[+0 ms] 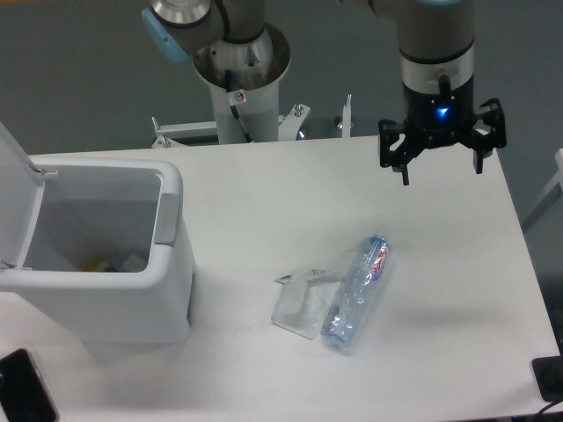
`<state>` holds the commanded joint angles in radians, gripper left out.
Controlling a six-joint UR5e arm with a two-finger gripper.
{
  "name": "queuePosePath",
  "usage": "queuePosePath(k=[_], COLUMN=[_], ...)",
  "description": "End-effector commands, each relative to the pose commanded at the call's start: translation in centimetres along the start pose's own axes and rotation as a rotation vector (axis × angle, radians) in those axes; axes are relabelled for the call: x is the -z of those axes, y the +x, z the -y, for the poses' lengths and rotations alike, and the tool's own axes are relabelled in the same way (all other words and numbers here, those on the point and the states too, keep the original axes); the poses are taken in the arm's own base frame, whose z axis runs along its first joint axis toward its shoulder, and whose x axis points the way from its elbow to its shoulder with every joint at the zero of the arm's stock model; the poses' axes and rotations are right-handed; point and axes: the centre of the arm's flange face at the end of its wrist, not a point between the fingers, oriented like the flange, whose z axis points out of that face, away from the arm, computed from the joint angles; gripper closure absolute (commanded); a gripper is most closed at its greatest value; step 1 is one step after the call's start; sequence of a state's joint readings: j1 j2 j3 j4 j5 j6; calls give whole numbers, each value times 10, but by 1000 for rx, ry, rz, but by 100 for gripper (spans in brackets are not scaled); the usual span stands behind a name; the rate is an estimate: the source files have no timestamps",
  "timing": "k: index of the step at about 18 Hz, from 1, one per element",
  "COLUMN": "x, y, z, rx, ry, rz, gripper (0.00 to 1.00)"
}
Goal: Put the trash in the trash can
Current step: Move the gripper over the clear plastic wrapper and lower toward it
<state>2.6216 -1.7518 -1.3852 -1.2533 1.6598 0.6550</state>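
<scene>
On the white table (264, 202), right of centre, lie the two pieces of trash: a clear plastic bottle (356, 292) with a red-white label, on its side, and a flat translucent whitish pouch (302, 303) touching its left flank; the trash can (132, 264) stands at the left, white, grey tab on its side, lid (18, 189) swung up; small scraps show on its floor; the gripper (442, 158) hangs above the far right, fingers spread wide, empty.
</scene>
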Motion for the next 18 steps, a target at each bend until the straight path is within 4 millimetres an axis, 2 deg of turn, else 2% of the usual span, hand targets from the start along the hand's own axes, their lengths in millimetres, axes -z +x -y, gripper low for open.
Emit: queuePosePath(k=[5, 9, 13, 15, 18], x=[-4, -40, -74, -99, -117], y=[2, 11, 27, 40, 67], z=[4, -1, -17, -25, -19], rx=[-6, -5, -2, -14, -59], ry=[15, 34, 53, 9, -13], rz=[11, 42, 59, 23, -10], gripper=[0, 0, 0, 0, 0])
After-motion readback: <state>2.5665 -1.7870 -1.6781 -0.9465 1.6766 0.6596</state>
